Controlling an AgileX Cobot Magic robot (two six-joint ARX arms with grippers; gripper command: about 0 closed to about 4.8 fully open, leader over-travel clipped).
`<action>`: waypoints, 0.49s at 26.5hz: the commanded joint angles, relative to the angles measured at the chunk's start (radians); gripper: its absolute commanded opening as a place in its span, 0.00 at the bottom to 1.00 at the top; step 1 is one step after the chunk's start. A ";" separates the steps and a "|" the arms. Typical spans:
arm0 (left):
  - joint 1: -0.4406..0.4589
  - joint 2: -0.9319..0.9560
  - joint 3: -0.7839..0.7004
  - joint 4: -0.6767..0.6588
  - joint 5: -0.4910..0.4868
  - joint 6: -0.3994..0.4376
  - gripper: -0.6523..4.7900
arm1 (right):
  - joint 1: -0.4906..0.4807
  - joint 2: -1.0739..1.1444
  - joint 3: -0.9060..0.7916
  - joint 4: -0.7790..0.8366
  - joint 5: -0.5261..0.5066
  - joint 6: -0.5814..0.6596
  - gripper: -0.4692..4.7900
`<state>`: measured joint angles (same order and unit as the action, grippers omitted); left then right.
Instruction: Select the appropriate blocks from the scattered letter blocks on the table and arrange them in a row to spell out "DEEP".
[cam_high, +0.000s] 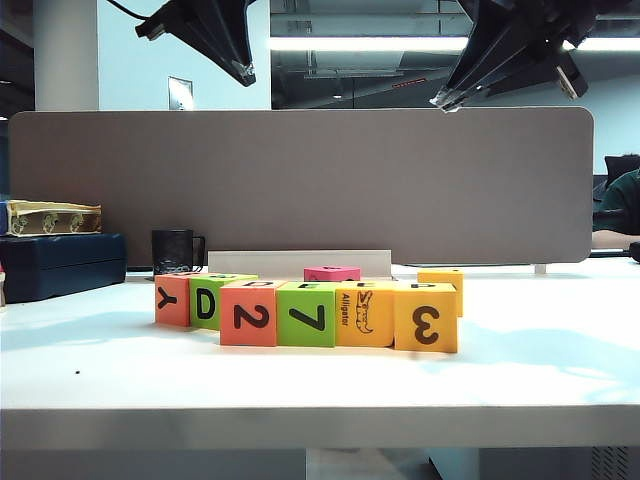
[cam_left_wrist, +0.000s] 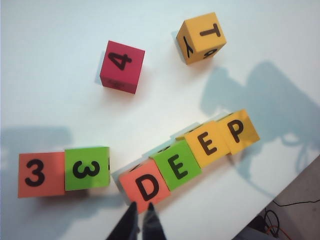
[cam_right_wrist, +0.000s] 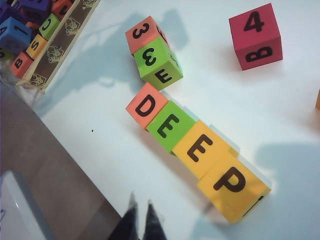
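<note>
The DEEP row (cam_high: 340, 315) stands front-centre on the white table (cam_high: 320, 385); left gripper (cam_high: 243, 72) and right gripper (cam_high: 447, 100), both clenched empty, hang raised at the exterior view's top before a grey partition (cam_high: 300, 180).

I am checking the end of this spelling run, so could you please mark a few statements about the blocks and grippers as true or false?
1. Four blocks in a row show D, E, E, P on top. True.
2. The D block is green. False: it is salmon-orange; the first E block is green.
3. The pink block touches the row. False: it stands apart on the table, showing a 4 on top.
4. The left gripper holds a block. False: it is shut on nothing, above the table.
5. The right gripper is also clear of the blocks. True.
</note>
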<state>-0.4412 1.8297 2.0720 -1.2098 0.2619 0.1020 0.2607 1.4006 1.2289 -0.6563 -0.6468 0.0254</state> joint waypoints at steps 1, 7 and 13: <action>-0.001 -0.005 0.002 0.040 0.005 0.006 0.15 | 0.001 -0.004 0.004 0.002 -0.002 -0.004 0.13; -0.001 -0.005 0.003 0.068 0.005 0.006 0.15 | 0.001 -0.004 0.004 0.002 0.000 -0.004 0.13; -0.001 -0.005 0.003 0.068 0.005 0.006 0.15 | 0.001 -0.004 0.004 0.003 0.000 -0.004 0.13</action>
<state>-0.4412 1.8297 2.0720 -1.1507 0.2619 0.1020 0.2607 1.4006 1.2289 -0.6563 -0.6464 0.0254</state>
